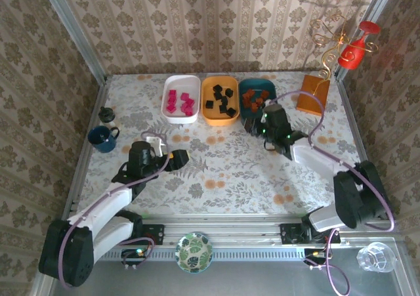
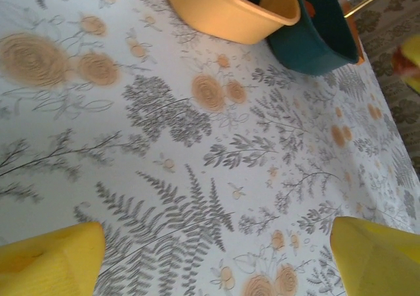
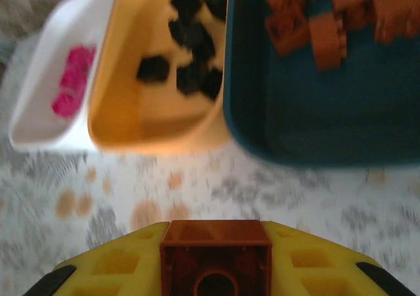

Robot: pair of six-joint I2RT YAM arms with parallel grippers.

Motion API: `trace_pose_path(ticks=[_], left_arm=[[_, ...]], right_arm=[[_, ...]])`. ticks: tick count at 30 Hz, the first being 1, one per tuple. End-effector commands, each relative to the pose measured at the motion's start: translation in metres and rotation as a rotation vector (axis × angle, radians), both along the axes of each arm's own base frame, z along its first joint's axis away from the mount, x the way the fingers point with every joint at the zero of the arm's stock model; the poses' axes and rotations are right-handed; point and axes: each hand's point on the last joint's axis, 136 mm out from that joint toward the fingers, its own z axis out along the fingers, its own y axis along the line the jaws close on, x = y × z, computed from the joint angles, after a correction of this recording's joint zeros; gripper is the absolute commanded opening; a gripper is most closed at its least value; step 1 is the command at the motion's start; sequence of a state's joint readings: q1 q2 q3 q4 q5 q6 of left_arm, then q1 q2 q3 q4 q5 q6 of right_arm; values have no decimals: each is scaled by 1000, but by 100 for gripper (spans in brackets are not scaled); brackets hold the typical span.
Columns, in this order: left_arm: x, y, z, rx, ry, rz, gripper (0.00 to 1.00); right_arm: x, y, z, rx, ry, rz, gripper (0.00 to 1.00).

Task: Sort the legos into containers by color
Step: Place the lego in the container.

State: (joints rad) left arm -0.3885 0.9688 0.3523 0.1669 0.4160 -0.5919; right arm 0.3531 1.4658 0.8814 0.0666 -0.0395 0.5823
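The right tool (image 1: 251, 126) is closed on a single brown lego (image 3: 216, 253). In the right wrist view the block sits squarely between the yellow fingers, its round socket facing the camera.

The coming move turns on where the dark teal tray (image 3: 315, 112) lies from that tool: just ahead and slightly to the right, its near rim close beyond the fingertips. The orange tray (image 3: 151, 122) lies ahead and to the left, touching or nearly touching the teal one, so the line between the two runs almost straight out from the held block. A short reach forward with a small bias to the right would seem enough to bring the block over the teal tray, and drifting left risks dropping it among the black legos (image 3: 187, 46).

The block is cube-like, so its orientation should matter little on release. The trays' long sides run away from the arms.

The other brown legos (image 3: 321, 20) lie at the far end of the teal tray, and the pink legos (image 3: 71, 81) sit in the white tray (image 3: 42, 112).

The left tool (image 1: 182, 157) hovers over bare worktop (image 1: 216, 171) with its fingers spread wide and nothing between them. It is well short of the trays, which leaves the right arm the nearer one.
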Motion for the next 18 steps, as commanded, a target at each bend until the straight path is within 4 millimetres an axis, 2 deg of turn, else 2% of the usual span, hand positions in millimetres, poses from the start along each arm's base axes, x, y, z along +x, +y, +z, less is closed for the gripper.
trace_pose_path(ticks=[1,5,10,14,18], left_arm=[[16,-16,34,-48,-91,-8,90],[22,-34,47,-17,-142,-56,90],[28,-54,67,63,-236,-99,90],[31,-69,81,81,-290,-122,90],[30,-78,86,91,-297,-137,90]], right_arm=[[35,-5,11,79,-36,-32,27],[69,-14,10,51,-34,-71,27],[102,-19,2,-24,-22,-90,27],[123,-26,-7,-84,-9,-99,27],[139,-38,-20,-139,0,-114,27]])
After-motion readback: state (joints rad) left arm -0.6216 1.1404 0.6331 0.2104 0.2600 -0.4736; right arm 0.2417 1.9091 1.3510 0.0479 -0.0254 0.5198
